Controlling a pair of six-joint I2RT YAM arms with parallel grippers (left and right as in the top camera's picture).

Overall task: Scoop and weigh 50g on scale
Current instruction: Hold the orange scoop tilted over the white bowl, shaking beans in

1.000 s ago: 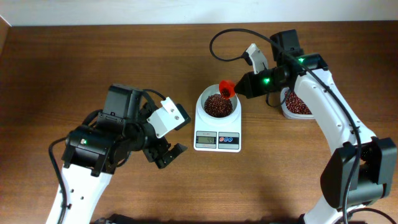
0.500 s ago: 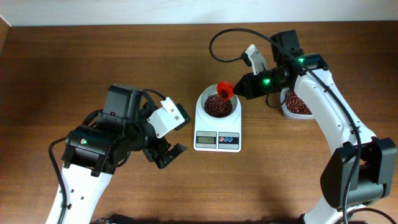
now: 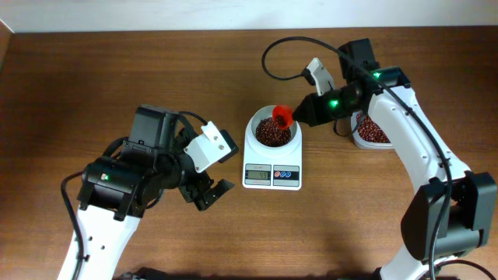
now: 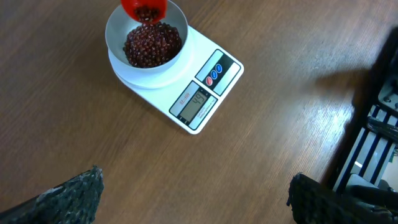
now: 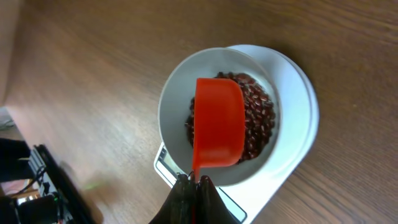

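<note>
Red plastic scoop (image 3: 282,117), pinched by its handle in the tightly closed right fingers (image 5: 193,190), hangs tipped over the far rim of the bowl (image 3: 261,144). A few beans (image 4: 152,46) show in its mouth, above the heap in the bowl. The scale (image 3: 271,176) stands near the middle of the bench (image 3: 117,78), a little towards the far edge. Its display (image 4: 199,99) faces the near edge, and the digits are too small to read surely. The left fingers (image 3: 208,194) are spread wide and hold nothing; they hover over bare wood between the scale and the left edge. A tub (image 3: 370,132) of beans lies towards the right edge, partly under the right arm.

The scale looks light and stiff, so it would likely skid on smooth wood if nudged. The bowl seems only to rest on the platform. If the scale must be shifted, hold the flat base by its sides, never the bowl, since any press there would spoil the reading
</note>
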